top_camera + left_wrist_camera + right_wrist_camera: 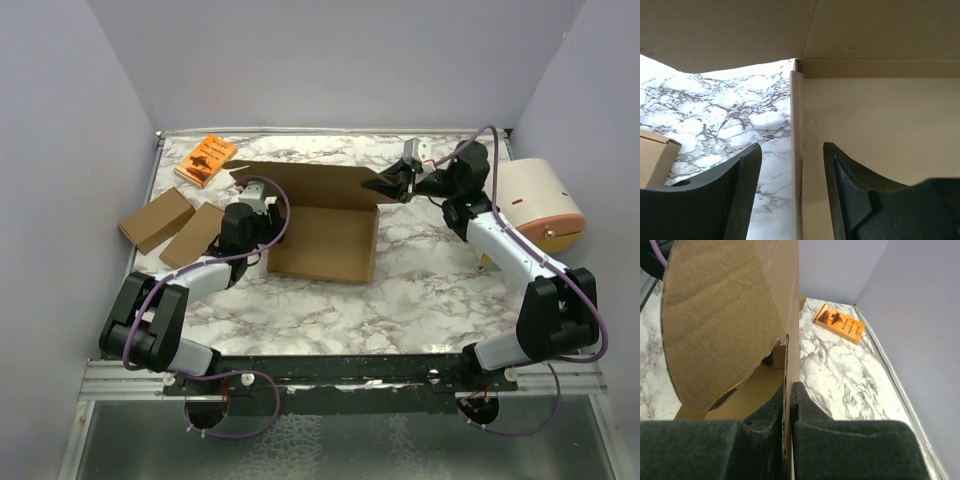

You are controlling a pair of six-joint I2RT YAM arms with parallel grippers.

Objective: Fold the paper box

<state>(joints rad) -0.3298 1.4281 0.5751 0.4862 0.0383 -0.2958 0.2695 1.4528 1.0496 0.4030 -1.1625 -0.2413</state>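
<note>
The paper box [325,240] lies open in the middle of the marble table, its brown lid [305,183] standing up along the back. My left gripper [266,205] is open at the box's left side. In the left wrist view its black fingers [745,190] straddle the thin left side wall [796,125] without touching it, and the left gripper [792,155] holds nothing. My right gripper [388,186] is at the lid's right end. In the right wrist view the right gripper [790,390] is shut on the cardboard edge of the paper box [725,315], with a rounded flap hanging beside it.
Two small folded brown boxes [155,220] [195,235] sit at the left. An orange book [205,160] [839,323] lies at the back left corner. A beige rounded object [535,200] stands at the right edge. Purple walls enclose the table on three sides.
</note>
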